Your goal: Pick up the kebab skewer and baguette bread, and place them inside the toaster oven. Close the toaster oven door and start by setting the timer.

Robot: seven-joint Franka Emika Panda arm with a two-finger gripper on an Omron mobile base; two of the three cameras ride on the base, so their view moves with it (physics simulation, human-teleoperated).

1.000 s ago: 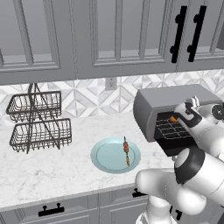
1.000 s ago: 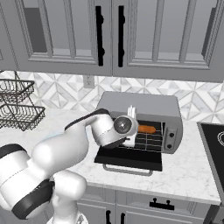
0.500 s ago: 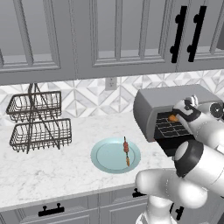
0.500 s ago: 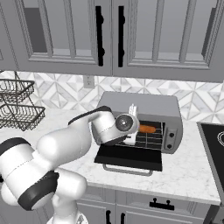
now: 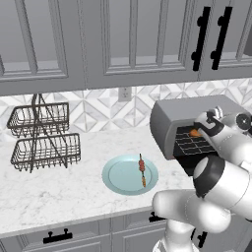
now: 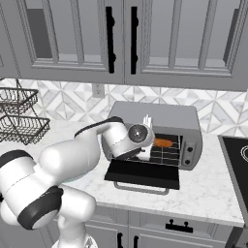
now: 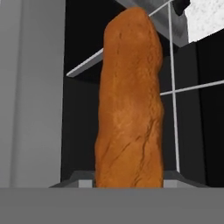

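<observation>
The toaster oven [image 6: 160, 114] [image 5: 170, 115] stands on the counter with its door [image 6: 143, 173] folded down flat. My gripper [image 6: 151, 144] [image 5: 203, 129] reaches into the cavity and is shut on one end of the orange-brown baguette bread [image 6: 163, 143] [image 5: 195, 132]. In the hand view the baguette bread [image 7: 129, 105] runs straight away from me, just above the wire rack [image 7: 175, 92]; my fingertips are hidden. The kebab skewer [image 5: 142, 171] lies on the pale blue plate [image 5: 118, 179], to the left of the oven.
A two-tier wire basket [image 5: 44, 138] stands at the counter's left. A stovetop [image 6: 237, 160] sits right of the oven. The door's bar handle [image 6: 140, 188] juts toward the counter's front edge. Upper cabinets [image 6: 121, 38] hang overhead.
The hand has turned slightly at the oven mouth. The baguette stays at about the same spot inside the cavity, and the skewer has not moved.
</observation>
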